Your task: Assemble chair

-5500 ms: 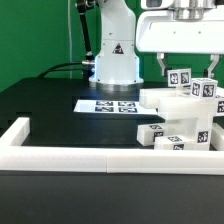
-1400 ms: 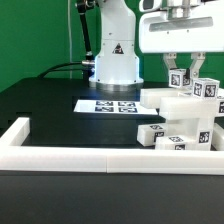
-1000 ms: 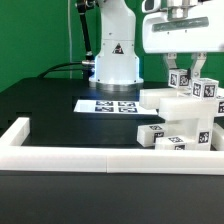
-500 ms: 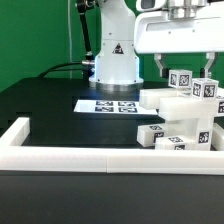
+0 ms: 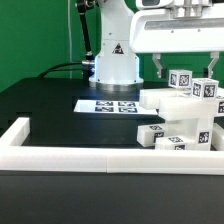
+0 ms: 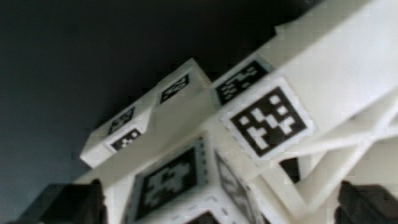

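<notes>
- Gripper point(image 5: 187, 69) hung just above chair point(image 5: 186, 118), jaws apart, gripping nothing.
- Chair sat on worktop point(image 5: 50, 110) nr marker board point(image 5: 106, 105).

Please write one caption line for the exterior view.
Gripper hovers above the partly assembled white chair beside the marker board.

White chair point(image 5: 186, 118) with black-and-white square tags point(image 6: 267, 118).

the arm point(image 5: 115, 40) is glossy white, its rounded base bearing a black triangle mark, dark cables trailing beside it. the gripper point(image 5: 186, 68) has a boxy white body and dark-tipped grey fingers point(image 5: 163, 66).
</notes>
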Action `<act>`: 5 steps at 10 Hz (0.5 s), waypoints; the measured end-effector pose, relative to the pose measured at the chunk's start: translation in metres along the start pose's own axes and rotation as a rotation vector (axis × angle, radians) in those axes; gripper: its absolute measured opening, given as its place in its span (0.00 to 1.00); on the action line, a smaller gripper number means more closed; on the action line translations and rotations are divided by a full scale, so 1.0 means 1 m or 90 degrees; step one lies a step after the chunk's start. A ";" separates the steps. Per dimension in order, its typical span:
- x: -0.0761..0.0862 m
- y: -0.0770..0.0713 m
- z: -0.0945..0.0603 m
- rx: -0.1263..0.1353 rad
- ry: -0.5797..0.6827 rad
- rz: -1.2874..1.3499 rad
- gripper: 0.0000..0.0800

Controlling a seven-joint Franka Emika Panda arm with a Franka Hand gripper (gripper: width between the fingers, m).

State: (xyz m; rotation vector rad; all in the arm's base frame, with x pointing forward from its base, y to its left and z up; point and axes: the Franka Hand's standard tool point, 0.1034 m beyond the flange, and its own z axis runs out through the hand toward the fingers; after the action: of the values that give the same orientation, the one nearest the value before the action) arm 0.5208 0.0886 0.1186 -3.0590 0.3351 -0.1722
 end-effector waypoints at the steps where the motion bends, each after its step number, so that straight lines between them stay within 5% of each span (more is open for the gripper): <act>1: 0.000 0.001 0.000 0.000 0.000 -0.031 0.81; 4: 0.002 0.006 0.000 -0.002 0.001 -0.163 0.81; 5: 0.002 0.006 0.000 -0.003 0.000 -0.203 0.71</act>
State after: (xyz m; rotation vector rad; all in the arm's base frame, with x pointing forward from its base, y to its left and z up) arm 0.5220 0.0824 0.1186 -3.0957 -0.1551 -0.1863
